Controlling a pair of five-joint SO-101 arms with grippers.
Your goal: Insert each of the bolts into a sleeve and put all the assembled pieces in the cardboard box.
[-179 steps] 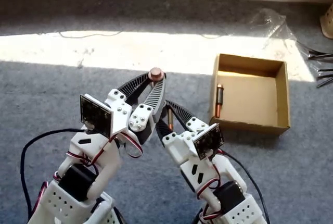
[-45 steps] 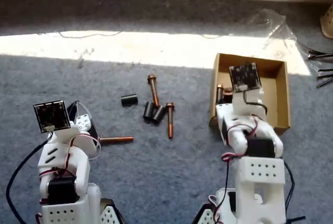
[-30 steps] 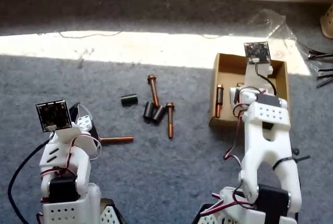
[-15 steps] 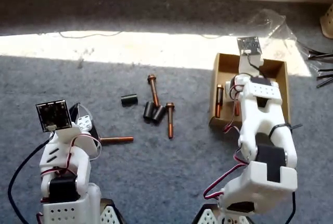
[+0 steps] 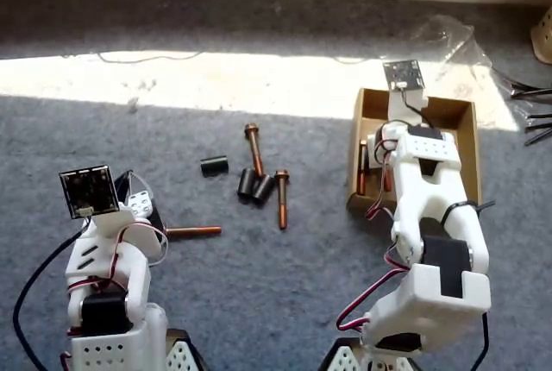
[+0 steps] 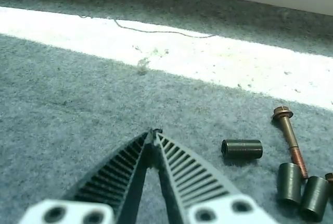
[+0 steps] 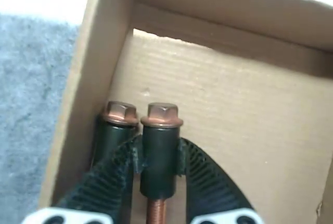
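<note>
Because the finished pieces belong in the cardboard box point(image 7: 88, 73), the right end effector point(image 7: 158, 151) is pinching a sleeved bolt point(image 7: 157, 179) low inside it, just beside another assembled piece point(image 7: 115, 130) lying against the wall. The left end effector point(image 6: 154, 133) is sitting pressed together and empty, with a loose sleeve point(image 6: 242, 149) and bolt point(image 6: 287, 133) lying off to the right of its tips.

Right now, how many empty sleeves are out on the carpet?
3. A lone sleeve lies left of the top bolt. Two more sleeves sit side by side between that bolt's tip and the second bolt. The right arm may hide others by the cardboard box.
</note>
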